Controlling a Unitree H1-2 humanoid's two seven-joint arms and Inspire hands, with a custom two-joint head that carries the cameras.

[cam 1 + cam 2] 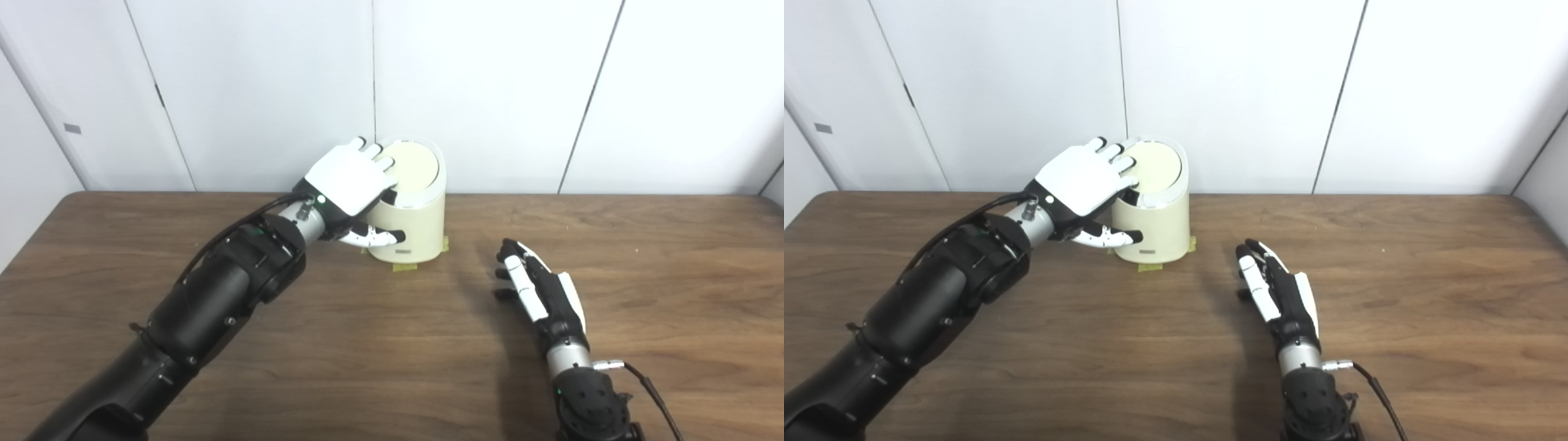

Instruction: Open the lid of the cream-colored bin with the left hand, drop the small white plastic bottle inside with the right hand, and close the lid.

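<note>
Right now I see the cream-coloured cylindrical plastic bin (409, 208) standing at the far edge of the brown wood-grain bench (367, 343), close to the white panelled wall (490, 86), on a few bits of yellowish tape (404, 267). Its round flat lid (416, 166) lies down on top, tilted slightly toward me. My left robot hand (352, 180) is draped over the near-left part of that lid, palm down, fingers (384, 164) spread and resting on the lid surface, while the thumb (380, 236) reaches across the front of the bin wall below; it holds nothing. My right robot hand (1274, 288) lies low over the bench, to the right of the bin and nearer to me, well apart from it, with its fingers partly curled and nothing in them. I cannot find the small white plastic bottle in either view.
</note>
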